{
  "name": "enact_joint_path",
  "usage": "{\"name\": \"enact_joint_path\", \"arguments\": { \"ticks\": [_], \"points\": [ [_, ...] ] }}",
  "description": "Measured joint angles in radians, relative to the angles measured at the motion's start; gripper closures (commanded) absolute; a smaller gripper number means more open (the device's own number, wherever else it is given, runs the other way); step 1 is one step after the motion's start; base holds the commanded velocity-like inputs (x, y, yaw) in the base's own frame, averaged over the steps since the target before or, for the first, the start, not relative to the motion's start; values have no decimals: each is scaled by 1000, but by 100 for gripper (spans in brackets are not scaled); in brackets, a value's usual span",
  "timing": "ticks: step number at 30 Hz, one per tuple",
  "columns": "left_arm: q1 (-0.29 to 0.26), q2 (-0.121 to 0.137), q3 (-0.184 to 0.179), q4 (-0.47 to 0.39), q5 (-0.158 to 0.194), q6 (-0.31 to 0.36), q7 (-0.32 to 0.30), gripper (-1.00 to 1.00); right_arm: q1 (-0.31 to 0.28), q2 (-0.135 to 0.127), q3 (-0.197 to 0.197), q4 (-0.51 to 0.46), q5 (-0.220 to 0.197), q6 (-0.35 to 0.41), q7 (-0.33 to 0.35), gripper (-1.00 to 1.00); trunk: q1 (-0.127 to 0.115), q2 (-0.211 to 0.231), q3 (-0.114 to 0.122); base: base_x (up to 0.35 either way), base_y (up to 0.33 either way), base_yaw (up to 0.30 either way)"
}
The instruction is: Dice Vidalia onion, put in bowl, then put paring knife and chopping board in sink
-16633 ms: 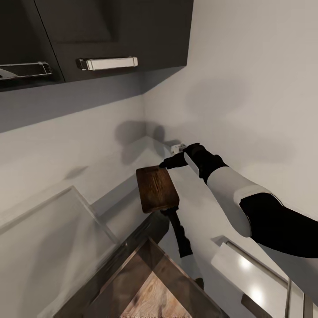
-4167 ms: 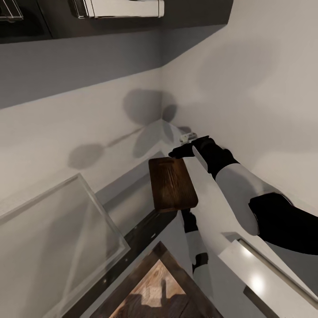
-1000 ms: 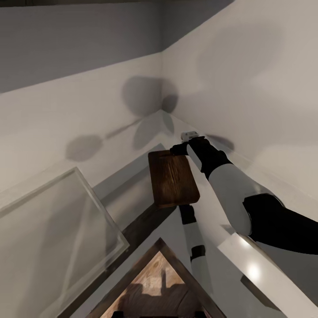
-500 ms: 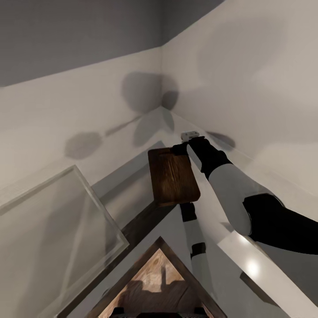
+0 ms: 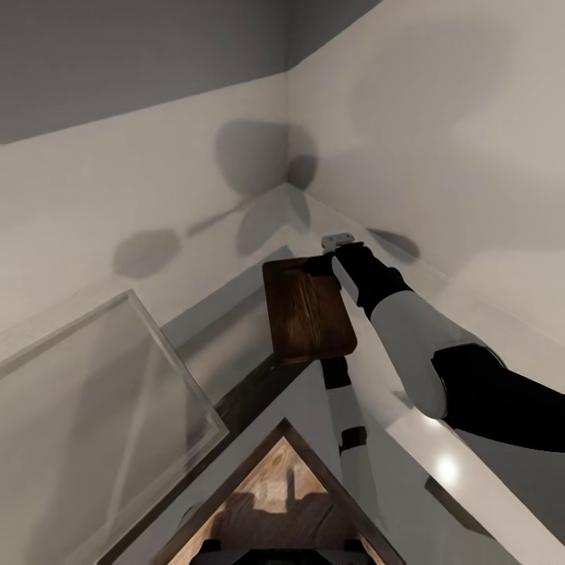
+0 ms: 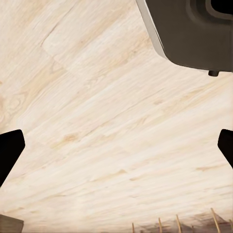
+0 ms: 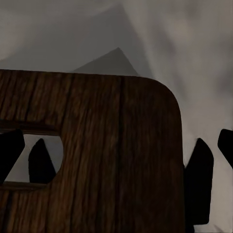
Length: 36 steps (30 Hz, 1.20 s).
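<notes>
My right gripper [image 5: 320, 264] has its fingers open at the slot end of the chopping board [image 5: 308, 320]; the wall corner remains ahead. My left gripper [image 6: 116, 145] hangs with fingers spread

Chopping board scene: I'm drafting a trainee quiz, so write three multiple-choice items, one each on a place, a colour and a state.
1. The right gripper is open at the dark brown rectangular wooden chopping board, by: A its middle; B its slot-handle end; C its plain end.
2. The floor under the left gripper is: A pale wood; B red tile; C black.
3. The left gripper is: A shut on a knife; B shut, empty; C open.
Key: B, slot sits beside the fingers; A, light planks; C, fingertips far apart.
</notes>
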Motion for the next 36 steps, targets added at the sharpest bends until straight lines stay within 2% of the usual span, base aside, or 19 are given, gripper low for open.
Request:
{"name": "enact_joint_path", "arguments": {
  "ticks": [36],
  "points": [
    [0,0,0,0,0,0,0,-100,-1,0,-2,-5,-1,2,-4,-100,0,0,-6,0,0,0]
  ]
}}
